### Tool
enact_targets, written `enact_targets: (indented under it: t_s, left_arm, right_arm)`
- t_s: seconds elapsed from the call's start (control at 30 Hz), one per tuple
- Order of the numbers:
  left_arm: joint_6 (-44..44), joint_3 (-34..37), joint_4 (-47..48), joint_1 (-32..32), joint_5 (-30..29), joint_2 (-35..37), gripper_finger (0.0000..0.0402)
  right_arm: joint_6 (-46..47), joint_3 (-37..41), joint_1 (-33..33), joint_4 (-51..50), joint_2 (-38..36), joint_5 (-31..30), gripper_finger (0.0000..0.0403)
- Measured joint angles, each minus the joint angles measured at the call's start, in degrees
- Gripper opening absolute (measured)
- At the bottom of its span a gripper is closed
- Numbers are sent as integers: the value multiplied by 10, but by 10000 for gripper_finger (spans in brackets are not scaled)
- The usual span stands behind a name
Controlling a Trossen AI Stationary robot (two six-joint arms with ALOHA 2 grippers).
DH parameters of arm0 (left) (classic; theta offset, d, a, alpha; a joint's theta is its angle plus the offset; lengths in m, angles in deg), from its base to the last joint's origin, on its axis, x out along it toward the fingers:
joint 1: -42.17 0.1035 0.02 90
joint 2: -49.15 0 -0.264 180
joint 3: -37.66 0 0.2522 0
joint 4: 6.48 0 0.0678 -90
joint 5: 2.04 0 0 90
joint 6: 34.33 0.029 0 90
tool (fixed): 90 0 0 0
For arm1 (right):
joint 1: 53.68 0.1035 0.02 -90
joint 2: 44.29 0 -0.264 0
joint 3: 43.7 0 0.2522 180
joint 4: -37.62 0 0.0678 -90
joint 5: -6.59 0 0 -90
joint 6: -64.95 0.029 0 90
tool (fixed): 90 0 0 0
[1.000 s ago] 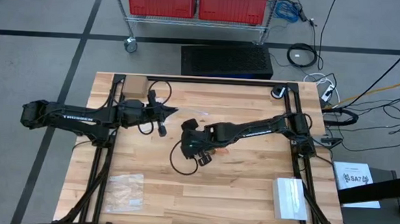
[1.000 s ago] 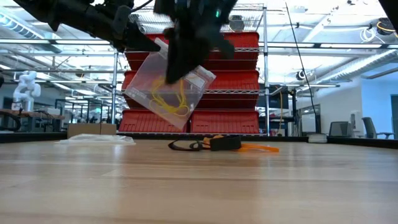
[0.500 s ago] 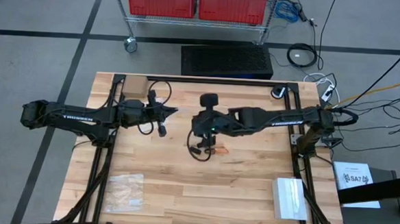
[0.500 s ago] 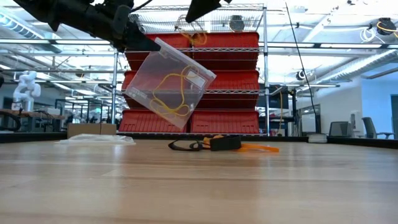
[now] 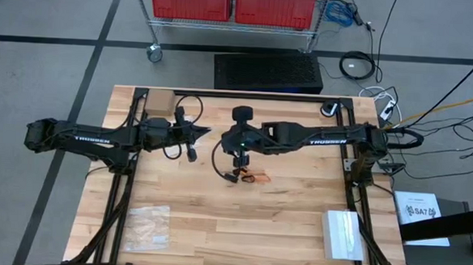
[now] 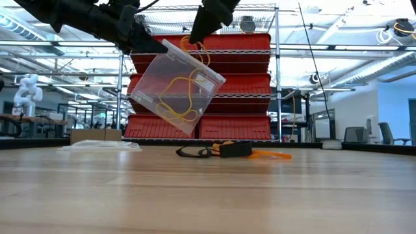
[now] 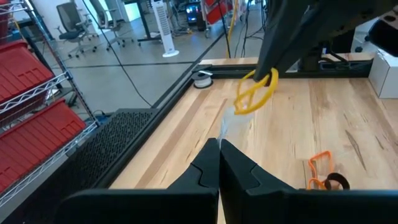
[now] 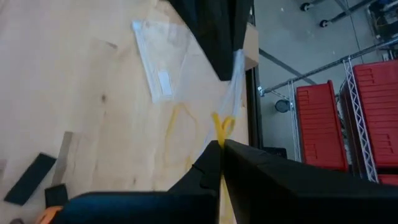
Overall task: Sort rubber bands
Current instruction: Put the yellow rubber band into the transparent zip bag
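Since a second ago, right end effector (image 6: 195, 34) rises with a yellow rubber band (image 7: 256, 93) clamped, nearing the bag (image 6: 174, 88) pinched by the left end effector (image 6: 151, 44).

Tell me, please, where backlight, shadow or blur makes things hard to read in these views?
Low view: bright ceiling lights behind silhouette both arms; the clear bag shows its yellow bands only against the red bins. Left wrist view: the left gripper is dark and close, its edges soft; the yellow band reads clearly. Right wrist view: the bag is nearly invisible on the wood. High view: even light, bands tiny.
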Motion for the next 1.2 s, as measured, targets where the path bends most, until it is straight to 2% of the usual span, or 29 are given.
enact_targets:
  t_s: [0.13, 0.27, 0.67, 0.83, 0.93, 1.07, 1.2]
  left_arm:
    - [0, 0, -5, 0, 0, 0, 0]
    - [0, 0, -6, -1, 4, 0, 0]
    - [0, 0, -8, -5, 5, 0, 0]
    - [1, 0, -10, -5, 5, 0, 0]
    - [0, 0, -14, -5, 5, 0, 0]
    - [0, 0, -14, -5, 5, 0, 0]
    - [0, 0, -13, -5, 5, 0, 0]
  right_arm:
    - [15, 0, -6, 0, 0, 8, 0]
    - [40, 0, -19, 2, 3, 63, 0]
    - [70, 0, -49, 9, 18, 67, 0]
    - [94, 0, -58, 9, 21, 126, 0]
    - [102, 0, -59, 5, 32, 138, 1]
    - [102, 0, -58, 4, 36, 138, 21]
    - [102, 0, -57, 8, 34, 138, 59]
